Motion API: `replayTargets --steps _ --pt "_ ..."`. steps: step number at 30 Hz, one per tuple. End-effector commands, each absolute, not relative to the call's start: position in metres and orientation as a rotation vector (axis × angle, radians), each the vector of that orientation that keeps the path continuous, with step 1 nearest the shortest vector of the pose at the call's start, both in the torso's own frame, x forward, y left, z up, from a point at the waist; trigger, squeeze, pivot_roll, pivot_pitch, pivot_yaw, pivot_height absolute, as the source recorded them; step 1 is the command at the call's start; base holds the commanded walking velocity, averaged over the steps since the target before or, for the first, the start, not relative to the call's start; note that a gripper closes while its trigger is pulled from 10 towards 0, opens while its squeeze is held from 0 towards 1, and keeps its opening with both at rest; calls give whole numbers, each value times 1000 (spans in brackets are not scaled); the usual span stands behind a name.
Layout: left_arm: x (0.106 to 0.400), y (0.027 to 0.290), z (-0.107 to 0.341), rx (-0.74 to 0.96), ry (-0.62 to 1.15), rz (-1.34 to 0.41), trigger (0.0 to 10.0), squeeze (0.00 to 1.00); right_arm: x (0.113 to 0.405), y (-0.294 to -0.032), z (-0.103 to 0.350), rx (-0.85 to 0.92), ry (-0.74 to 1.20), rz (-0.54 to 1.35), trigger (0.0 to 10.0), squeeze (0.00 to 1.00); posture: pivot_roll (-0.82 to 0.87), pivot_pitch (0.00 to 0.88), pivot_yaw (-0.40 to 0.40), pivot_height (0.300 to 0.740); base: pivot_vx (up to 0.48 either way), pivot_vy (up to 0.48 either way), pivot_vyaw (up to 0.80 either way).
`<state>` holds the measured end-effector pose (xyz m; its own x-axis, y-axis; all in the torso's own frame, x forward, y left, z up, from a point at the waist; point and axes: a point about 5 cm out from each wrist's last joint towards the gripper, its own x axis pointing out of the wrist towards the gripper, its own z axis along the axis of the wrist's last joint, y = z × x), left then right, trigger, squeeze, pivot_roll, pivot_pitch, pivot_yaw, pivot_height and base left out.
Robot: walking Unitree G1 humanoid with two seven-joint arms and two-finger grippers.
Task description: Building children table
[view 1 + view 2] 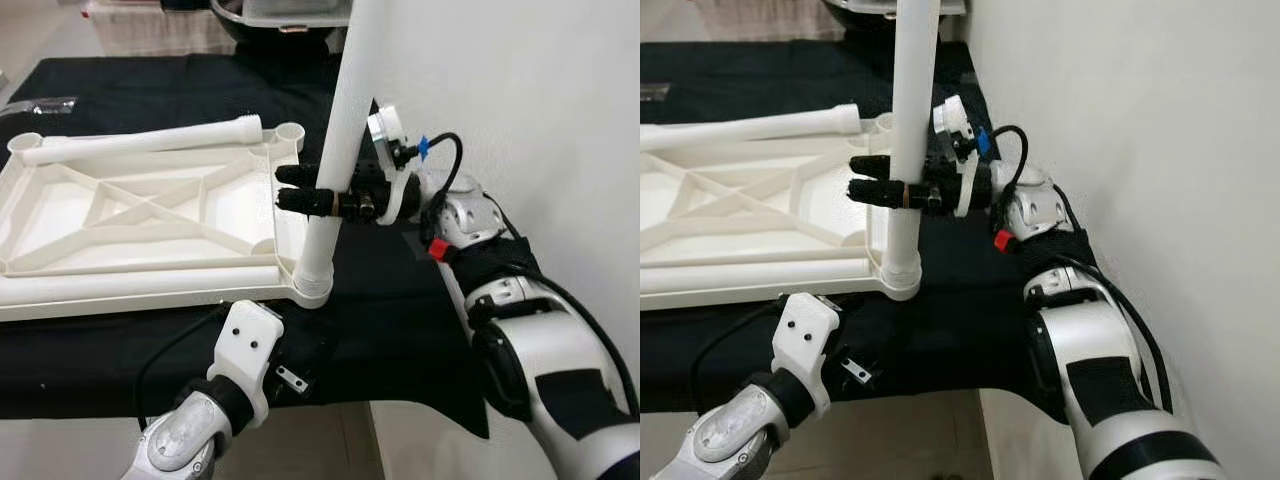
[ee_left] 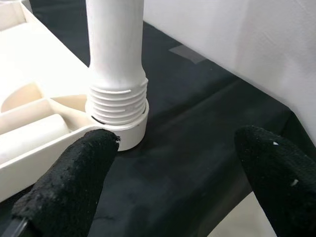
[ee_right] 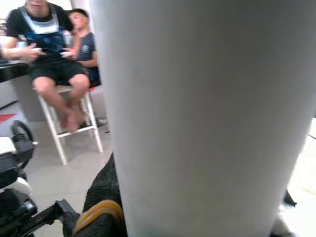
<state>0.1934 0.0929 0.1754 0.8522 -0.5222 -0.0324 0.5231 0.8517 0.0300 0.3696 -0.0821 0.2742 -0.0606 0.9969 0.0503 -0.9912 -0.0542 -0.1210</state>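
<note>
Our right claw (image 1: 300, 188) is clamped on the upright table leg (image 1: 340, 140), whose threaded end sits in the corner socket (image 2: 129, 129) of the upturned tabletop (image 1: 120, 215). Left claw (image 2: 173, 173) gapes wide nearby. We should keep the leg plumb while twisting.

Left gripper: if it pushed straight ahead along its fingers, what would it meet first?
Most likely the threaded base of the upright table leg, seated in the tabletop's corner socket. The open left gripper points slightly beside it, so depth is uncertain; it could slide past over the black cloth.
</note>
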Motion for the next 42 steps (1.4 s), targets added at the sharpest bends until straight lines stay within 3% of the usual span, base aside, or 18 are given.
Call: replayTargets --steps 1,13,20,34,42 --pt "190 92 176 29 32 -557 10000 0 366 -77 246 -31 -21 1685 10000 0 153 233 -96 740 0 0 0" --pt "187 93 181 32 33 -558 10000 0 362 -63 242 -302 22 1783 10000 0 159 239 -95 740 0 0 0" --pt "187 91 181 40 35 -562 10000 0 359 -46 236 -344 66 1816 10000 0 165 219 -106 740 0 0 0" --pt "182 91 184 37 27 -564 10000 0 355 -27 238 -250 79 1874 10000 0 180 221 -135 740 0 0 0" --pt "177 88 186 28 25 -562 10000 0 358 -25 260 -122 -19 1860 10000 0 189 251 -156 740 0 0 0"
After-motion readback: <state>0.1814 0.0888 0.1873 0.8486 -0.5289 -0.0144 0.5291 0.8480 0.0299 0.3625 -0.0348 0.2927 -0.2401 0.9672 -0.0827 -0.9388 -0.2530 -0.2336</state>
